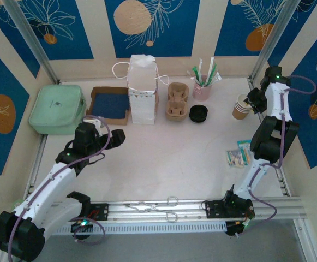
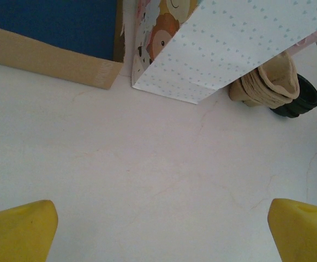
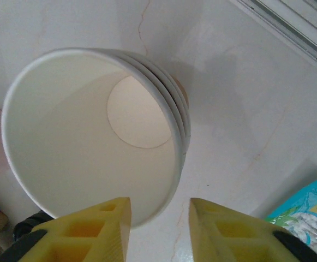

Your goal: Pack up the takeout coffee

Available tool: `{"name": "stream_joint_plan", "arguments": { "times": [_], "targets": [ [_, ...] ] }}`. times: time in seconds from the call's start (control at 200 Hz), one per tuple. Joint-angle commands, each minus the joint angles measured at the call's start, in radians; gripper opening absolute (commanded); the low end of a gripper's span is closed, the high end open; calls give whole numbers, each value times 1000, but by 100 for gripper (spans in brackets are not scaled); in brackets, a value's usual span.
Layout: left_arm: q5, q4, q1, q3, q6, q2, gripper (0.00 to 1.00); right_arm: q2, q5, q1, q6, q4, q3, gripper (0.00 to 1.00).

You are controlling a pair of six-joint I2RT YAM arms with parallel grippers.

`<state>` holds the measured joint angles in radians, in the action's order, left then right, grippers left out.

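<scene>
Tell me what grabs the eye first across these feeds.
The stack of paper cups at the right rear, white insides gaping at the right wrist camera, with the right gripper astride its wall, jaws apart. Next, the tall white gift bag standing at the back centre.

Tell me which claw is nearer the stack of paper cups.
Right. The right claw is at the rim of the cup stack; the left claw hangs across the table, by the white bag.
</scene>
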<state>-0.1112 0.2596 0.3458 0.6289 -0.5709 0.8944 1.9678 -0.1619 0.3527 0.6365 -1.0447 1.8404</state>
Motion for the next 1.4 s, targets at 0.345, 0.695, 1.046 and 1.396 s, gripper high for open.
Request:
{"name": "stream_joint_plan", "arguments": {
  "times": [0.345,0.695,1.046,1.396],
  "targets": [
    [12,-39,12,-9,3,6,98,44,-5,-4,0,-40,56,33],
    [19,-37,12,-16,2,-5,99,45,-5,-3,5,-41,54,24],
    [19,-39,12,-17,2,-6,99,39,-5,-3,8,-46,63,18],
    [20,-33,12,-14,2,-9,98,39,11,0,14,-67,107,10]
  ]
}}
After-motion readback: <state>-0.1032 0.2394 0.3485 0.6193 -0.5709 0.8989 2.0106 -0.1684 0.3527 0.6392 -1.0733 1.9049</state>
